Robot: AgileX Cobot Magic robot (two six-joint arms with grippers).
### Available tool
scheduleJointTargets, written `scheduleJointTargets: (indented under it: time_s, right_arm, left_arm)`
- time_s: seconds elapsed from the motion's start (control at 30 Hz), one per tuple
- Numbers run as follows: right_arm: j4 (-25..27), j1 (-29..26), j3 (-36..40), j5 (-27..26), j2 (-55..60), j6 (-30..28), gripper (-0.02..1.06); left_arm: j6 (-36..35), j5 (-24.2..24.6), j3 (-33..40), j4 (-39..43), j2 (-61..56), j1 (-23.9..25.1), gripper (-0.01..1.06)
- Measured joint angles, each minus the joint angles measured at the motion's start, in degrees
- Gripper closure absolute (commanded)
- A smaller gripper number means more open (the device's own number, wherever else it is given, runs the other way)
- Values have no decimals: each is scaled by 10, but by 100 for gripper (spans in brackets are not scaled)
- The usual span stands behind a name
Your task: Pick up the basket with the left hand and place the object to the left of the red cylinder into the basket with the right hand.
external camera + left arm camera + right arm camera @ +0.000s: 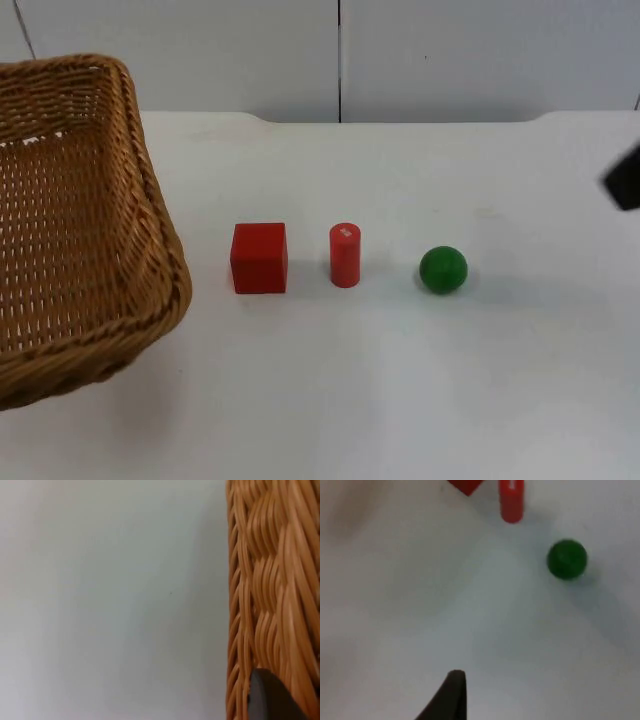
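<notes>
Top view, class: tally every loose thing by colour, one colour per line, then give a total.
Red: 2, the red cube and the red cylinder
Green: 1, the green ball
Tan: 1, the wicker basket
Total: 4

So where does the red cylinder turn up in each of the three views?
Top view: the red cylinder stands upright mid-table, between the red cube on its left and the green ball on its right.
Left wrist view: not in it; basket weave against the table.
Right wrist view: the cylinder is beyond the ball, beside the cube's corner.
Shared landmark: the green ball.
</notes>
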Motion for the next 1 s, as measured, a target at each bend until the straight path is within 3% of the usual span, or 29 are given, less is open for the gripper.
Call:
scheduleJointTargets:
  time_s: [0.17, 0.27, 0.3, 0.47, 0.63, 0.9, 1.0]
  right_arm:
    - [0, 54, -92, -13, 117, -85, 0]
    - [0, 88, -208, -14, 236, -146, 0]
    - [0, 88, -208, -14, 236, -146, 0]
    - [4, 119, -371, 4, 388, -208, 0]
    - [4, 134, -483, 31, 499, -230, 0]
    - [4, 138, -595, 44, 631, -239, 1]
    - [4, 138, -619, 35, 675, -240, 17]
  left_arm:
    - [1, -6, 1, 0, 7, 0, 105]
    - [4, -13, 1, -1, 8, 0, 105]
    - [4, -13, 1, -1, 8, 0, 105]
    - [5, -13, 1, -5, 8, 0, 105]
    - [6, -13, 1, -5, 8, 0, 105]
    - [6, -13, 1, -7, 8, 0, 105]
    - [6, -13, 1, -8, 8, 0, 105]
